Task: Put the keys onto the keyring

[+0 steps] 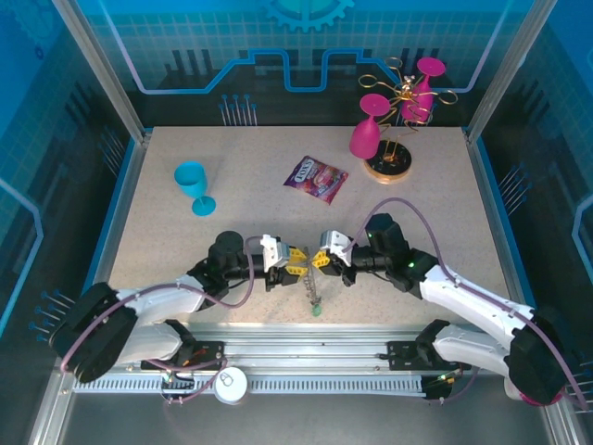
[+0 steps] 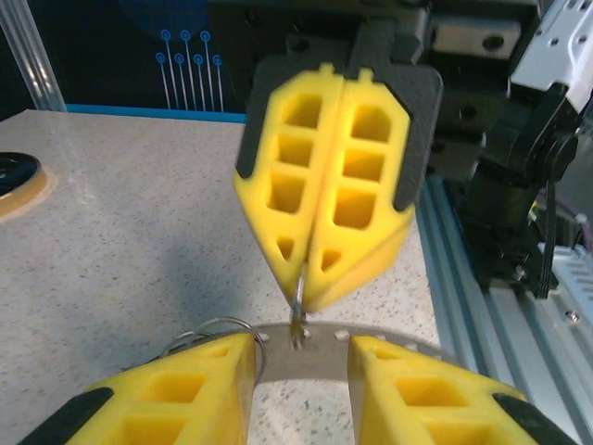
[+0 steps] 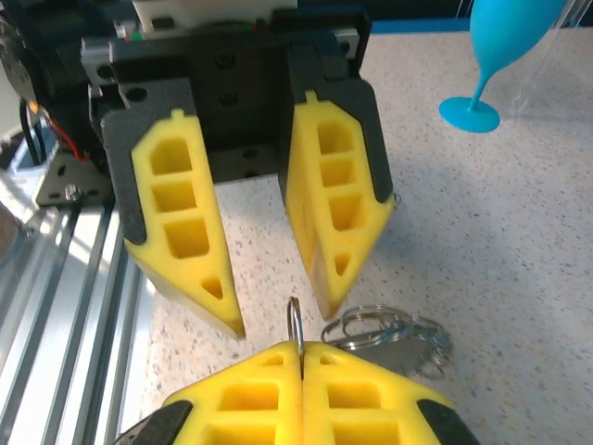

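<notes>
My two grippers meet tip to tip above the near middle of the table. The right gripper (image 3: 301, 371) is shut on a small wire loop (image 3: 295, 320). That loop passes through a hole in the rim of the flat grey keyring (image 2: 301, 357). The left gripper (image 2: 301, 394) is open, its fingers apart on either side of that stretch of ring without touching it. More wire loops (image 3: 384, 329) bunch beside the ring. From above, the ring and loops hang below the left gripper (image 1: 295, 260) and the right gripper (image 1: 321, 260), with one green key head (image 1: 317, 311) lowest. The yellow-orange key is hidden.
A teal goblet (image 1: 194, 184) stands at the back left. A snack packet (image 1: 315, 178) lies mid-table. Two pink goblets (image 1: 367, 135) and a gold wire stand on a round wooden base (image 1: 389, 165) sit at the back right. The table's metal rail (image 1: 306, 336) runs just in front of the grippers.
</notes>
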Available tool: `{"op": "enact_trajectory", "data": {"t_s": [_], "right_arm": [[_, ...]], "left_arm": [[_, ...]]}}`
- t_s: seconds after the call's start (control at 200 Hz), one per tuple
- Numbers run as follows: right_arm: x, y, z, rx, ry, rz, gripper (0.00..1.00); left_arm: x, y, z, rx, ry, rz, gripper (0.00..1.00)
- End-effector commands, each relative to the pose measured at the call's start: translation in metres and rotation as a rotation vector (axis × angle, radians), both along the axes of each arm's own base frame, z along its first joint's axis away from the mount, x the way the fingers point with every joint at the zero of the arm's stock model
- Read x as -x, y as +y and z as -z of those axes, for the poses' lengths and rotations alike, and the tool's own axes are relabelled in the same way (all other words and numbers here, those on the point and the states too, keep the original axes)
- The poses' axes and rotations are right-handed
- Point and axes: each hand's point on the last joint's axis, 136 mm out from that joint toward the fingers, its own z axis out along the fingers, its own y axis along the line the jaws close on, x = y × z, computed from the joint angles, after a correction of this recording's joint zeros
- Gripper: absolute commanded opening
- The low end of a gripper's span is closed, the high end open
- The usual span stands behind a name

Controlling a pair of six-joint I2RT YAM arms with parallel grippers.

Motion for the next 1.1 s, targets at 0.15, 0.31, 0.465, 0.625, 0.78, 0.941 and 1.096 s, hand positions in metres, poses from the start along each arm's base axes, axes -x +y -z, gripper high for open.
{"op": "enact_trajectory", "data": {"t_s": [0.15,0.31,0.465,0.625,0.78,0.941,1.096], "right_arm": [[0.008,-0.007,0.007,0.289,-0.04,-0.069,0.0],[0.002,0.003,-0.004,0.328,-0.064,-0.082,0.0],[0.003,0.013,-0.009,0.323,-0.074,-0.106,0.0],[0.007,0.02,-0.008,0.327,-0.079,-0.138,0.0],[0.007,0.022,-0.005,0.355,-0.093,-0.149,0.0],[0.007,0.029,-0.006,0.367,-0.102,-0.157,0.0],[0.009,0.032,-0.005,0.369,-0.102,-0.17,0.0]], "left_arm": [[0.004,0.011,0.0,-0.151,-0.052,-0.013,0.32],[0.005,0.008,0.0,-0.152,-0.034,0.006,0.32],[0.003,0.004,-0.001,-0.132,-0.031,0.017,0.3],[0.0,0.002,-0.003,-0.118,-0.038,0.008,0.29],[0.0,0.002,-0.003,-0.118,-0.03,0.009,0.28],[0.001,0.001,-0.004,-0.114,-0.023,0.017,0.25],[0.001,0.0,-0.006,-0.108,-0.026,0.024,0.13]]}}
